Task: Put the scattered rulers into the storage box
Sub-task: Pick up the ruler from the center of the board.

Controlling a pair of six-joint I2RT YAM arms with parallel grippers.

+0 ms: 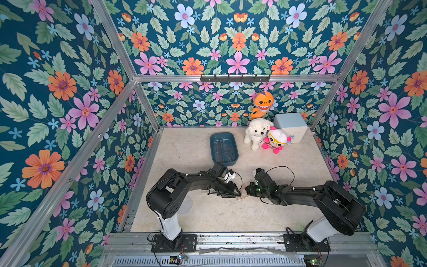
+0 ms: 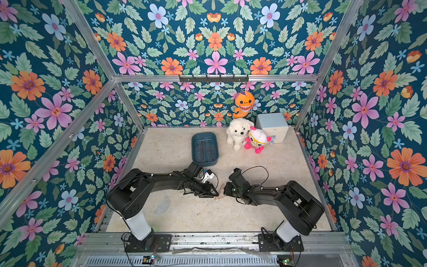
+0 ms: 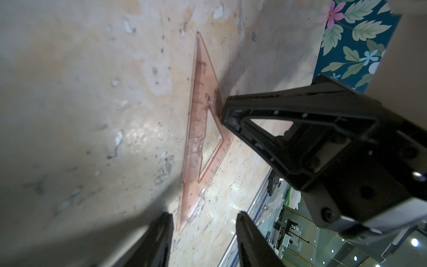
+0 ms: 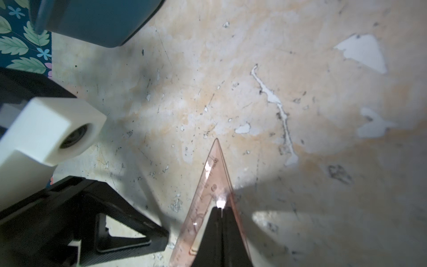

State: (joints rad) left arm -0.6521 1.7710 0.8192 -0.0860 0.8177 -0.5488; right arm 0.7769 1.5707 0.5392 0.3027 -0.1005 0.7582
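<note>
A pinkish transparent set square [image 3: 196, 129] lies flat on the table between my two grippers; in a top view only part of the set square [image 1: 243, 198] shows. My right gripper [image 4: 219, 209] is shut, and its tips rest on the set square [image 4: 215, 175] near the cut-out. My left gripper [image 3: 204, 222] is open, low over the table, with one corner of the set square between its fingertips, untouched. A clear protractor [image 1: 186, 203] lies by the left arm. The teal storage box [image 1: 223, 148] stands further back with straight rulers in it.
A white plush dog [image 1: 256, 133], a pink-and-white plush [image 1: 276, 139] and a pale blue cube container [image 1: 291, 127] stand at the back right. An orange plush [image 1: 263, 102] hangs on the back wall. An aluminium rail [image 1: 231, 239] runs along the table's front.
</note>
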